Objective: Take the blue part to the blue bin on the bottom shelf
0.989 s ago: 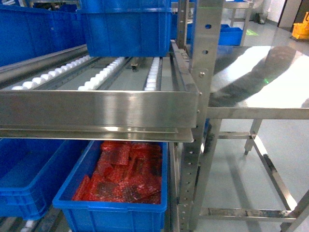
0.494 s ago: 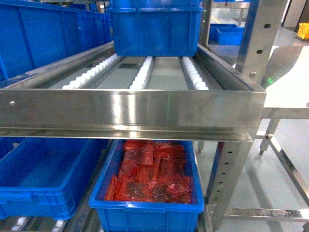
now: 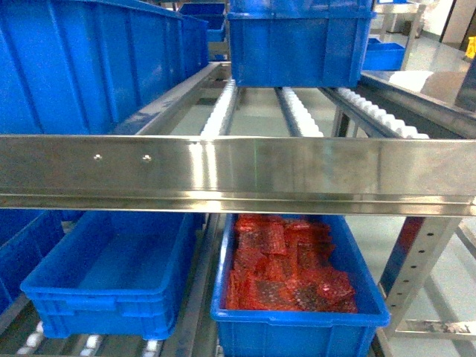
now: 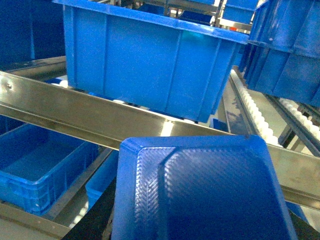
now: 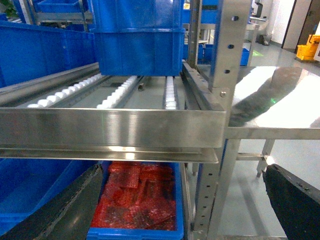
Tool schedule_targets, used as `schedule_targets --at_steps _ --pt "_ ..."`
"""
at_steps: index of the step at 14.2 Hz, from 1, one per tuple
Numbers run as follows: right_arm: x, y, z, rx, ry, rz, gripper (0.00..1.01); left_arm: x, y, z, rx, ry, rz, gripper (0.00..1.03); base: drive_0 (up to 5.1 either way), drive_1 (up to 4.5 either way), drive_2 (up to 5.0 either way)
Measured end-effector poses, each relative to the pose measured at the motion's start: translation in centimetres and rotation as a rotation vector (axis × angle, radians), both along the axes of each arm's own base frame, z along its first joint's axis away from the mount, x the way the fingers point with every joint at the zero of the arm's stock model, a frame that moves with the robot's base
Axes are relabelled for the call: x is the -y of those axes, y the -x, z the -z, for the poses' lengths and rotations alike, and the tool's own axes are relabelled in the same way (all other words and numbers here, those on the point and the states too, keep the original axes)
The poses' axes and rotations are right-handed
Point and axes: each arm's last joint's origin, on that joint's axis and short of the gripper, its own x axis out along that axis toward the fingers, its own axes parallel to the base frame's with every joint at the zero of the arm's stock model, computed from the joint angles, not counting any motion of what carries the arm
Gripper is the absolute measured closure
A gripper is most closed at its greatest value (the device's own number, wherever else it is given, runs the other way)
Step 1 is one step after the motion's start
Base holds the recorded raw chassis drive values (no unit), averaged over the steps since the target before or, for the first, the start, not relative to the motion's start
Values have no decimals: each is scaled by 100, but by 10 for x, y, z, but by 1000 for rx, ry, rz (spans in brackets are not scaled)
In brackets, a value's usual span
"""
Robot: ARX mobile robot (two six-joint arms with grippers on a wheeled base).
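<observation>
The empty blue bin (image 3: 111, 275) is seen at lower left beside red packs (image 3: 286, 264); the left claw seems to hold something, the right claw is open.

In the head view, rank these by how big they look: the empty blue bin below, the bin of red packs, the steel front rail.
1. Steel front rail, spanning the frame.
2-3. Empty blue bin and bin of red packs: look alike.

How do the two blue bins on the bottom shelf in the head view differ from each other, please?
The left bin shows only its bare blue floor, while the right bin holds a heap of red bubble-wrap packs. The left bin sits further back on the bottom shelf; the right bin's front rim comes nearer the camera. Both are bright blue rectangular totes with thick rolled rims, side by side under the steel rail.
</observation>
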Motion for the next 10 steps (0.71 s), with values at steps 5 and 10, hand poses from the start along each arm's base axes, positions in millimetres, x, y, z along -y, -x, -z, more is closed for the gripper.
schedule_targets --at_steps 5,10 --pt "0 0 0 2 0 -5 3 0 0 0 2 1 -4 60 -406 186 186" --pt "0 0 0 -2 0 -3 3 0 0 0 2 1 -2 60 0 0 0"
